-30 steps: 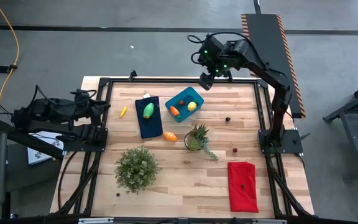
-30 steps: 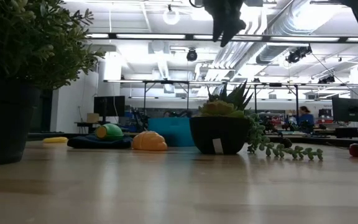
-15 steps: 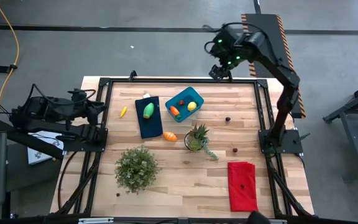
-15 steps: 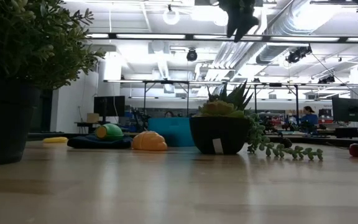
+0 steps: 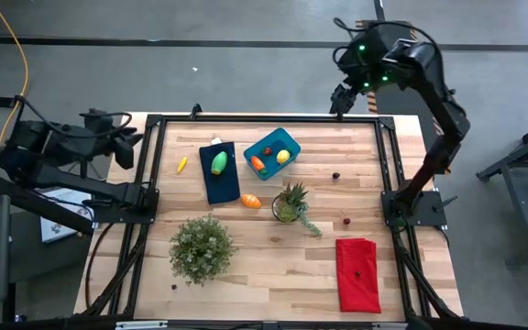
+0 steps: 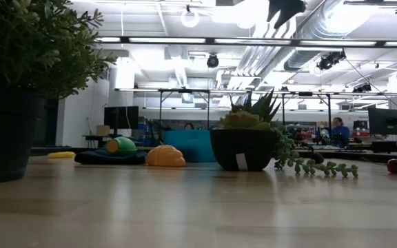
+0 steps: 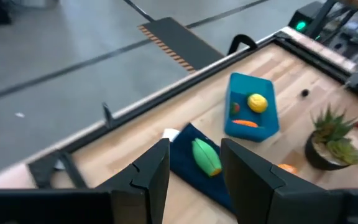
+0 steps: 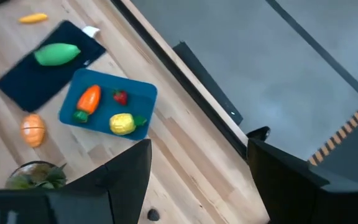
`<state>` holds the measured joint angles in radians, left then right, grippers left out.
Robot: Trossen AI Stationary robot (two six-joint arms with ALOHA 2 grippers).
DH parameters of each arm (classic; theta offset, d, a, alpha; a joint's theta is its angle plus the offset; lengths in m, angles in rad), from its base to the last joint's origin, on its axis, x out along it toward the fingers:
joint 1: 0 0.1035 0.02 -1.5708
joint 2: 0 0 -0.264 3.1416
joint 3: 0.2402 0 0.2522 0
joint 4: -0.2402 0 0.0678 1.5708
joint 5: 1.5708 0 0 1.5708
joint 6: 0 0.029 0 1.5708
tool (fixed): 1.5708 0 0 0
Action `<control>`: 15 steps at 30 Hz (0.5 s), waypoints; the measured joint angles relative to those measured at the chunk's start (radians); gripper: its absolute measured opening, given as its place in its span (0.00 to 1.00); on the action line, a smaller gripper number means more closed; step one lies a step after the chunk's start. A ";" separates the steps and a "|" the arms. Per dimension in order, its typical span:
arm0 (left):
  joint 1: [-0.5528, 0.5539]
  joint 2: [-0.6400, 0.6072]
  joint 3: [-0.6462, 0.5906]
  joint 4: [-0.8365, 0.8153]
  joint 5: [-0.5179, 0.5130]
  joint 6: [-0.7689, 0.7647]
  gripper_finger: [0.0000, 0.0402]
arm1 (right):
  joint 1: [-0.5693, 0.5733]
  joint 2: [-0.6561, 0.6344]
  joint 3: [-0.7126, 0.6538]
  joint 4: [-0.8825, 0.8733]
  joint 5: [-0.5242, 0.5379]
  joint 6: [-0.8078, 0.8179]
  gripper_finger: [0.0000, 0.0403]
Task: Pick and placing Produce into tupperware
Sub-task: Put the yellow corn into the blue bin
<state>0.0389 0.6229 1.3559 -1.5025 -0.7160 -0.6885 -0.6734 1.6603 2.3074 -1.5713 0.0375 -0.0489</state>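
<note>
Resting in the glossy rounded blue tupperware (image 5: pixel 272 153): smooth lemon (image 5: pixel 283 157), tapered carrot (image 5: pixel 258 164); both hands spread.

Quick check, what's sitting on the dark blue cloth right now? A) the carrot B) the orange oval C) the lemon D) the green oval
D: the green oval lies on the dark blue cloth, while the carrot and lemon are in the blue tub.

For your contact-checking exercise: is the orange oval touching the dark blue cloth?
Touching. The high view shows no bare wood between the orange oval and the dark blue cloth's lower corner; the right wrist view agrees.
</note>
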 joint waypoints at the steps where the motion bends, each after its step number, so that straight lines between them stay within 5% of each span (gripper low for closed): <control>1: 0.000 0.021 0.024 -0.011 -0.008 0.007 0.33 | -0.010 -0.004 0.000 0.000 -0.017 -0.008 0.64; 7: 0.000 0.094 0.095 -0.047 -0.018 0.011 0.33 | -0.071 -0.060 -0.112 0.051 -0.069 -0.043 0.64; 15: 0.000 0.115 0.094 -0.053 -0.014 0.003 0.33 | -0.080 -0.422 -0.851 0.515 -0.087 0.064 0.64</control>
<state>0.0391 0.7382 1.4502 -1.5558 -0.7303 -0.6854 -0.7534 1.2381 1.4563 -1.0563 -0.0498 0.0146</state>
